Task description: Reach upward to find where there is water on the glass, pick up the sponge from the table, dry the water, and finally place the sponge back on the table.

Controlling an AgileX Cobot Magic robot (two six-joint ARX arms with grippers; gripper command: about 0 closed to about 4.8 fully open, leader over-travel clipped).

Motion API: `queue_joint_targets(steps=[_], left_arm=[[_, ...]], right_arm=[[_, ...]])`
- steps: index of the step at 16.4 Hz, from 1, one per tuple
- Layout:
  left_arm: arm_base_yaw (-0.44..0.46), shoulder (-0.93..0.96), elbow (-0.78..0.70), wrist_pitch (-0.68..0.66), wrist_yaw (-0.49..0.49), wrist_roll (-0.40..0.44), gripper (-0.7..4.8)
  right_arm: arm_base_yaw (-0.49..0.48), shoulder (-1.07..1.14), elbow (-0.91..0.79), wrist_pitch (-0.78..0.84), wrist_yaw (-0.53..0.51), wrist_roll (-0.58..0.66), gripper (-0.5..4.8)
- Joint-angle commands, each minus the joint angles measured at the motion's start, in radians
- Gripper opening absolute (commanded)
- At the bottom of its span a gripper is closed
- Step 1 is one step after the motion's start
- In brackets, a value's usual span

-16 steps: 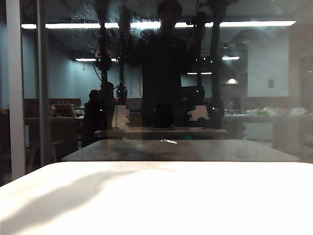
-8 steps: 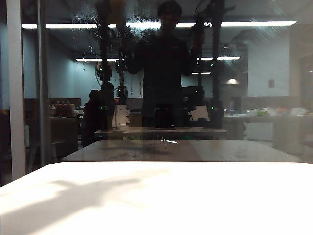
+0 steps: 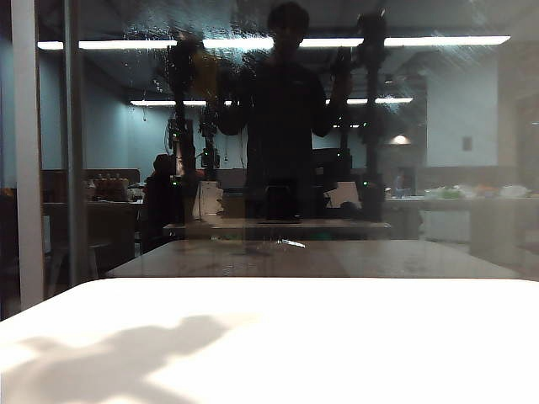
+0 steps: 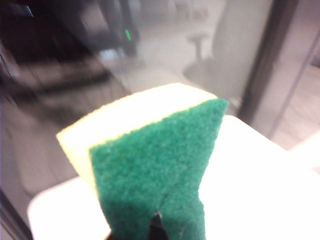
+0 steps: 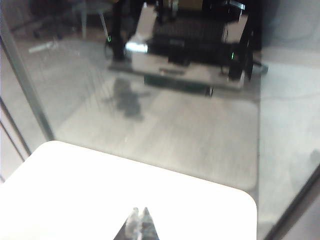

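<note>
The sponge (image 4: 150, 175) is clamped in the left gripper (image 4: 155, 227), whose jaws are closed on its lower end, so that the block stands up out of the grip with the dark green scouring layer turned to the wrist camera and the yellow foam behind it. The long axis is carried away from the jaws, toward the pane. The right gripper (image 5: 136, 222) is seen with its fingertips pressed together and nothing between them, held above the table (image 5: 125, 190).

In the exterior view neither arm is seen directly; only their dark reflections are made out high in the glass (image 3: 472, 168), a yellowish patch being shown on the left one. The left gripper is judged the one placed to set the sponge back on the table, which lies below it.

The white tabletop is bare apart from a shadow at its left. Beyond it, whitish streaks of the water (image 3: 168, 29) are made out near the top of the pane, and an office with ceiling light strips is reflected.
</note>
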Motion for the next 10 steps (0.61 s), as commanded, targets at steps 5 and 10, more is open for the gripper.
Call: queue_joint_targets(steps=[5,10], left_arm=[[0.000,-0.008,-0.464,0.306,0.183,-0.168,-0.06],[-0.001,0.000,-0.697,0.475,0.249,-0.171,-0.06]], right_arm=[[0.000,-0.084,-0.024,0.025,0.003,-0.002,-0.02],[0.000,-0.088,-0.027,0.009,0.002,-0.002,-0.02]])
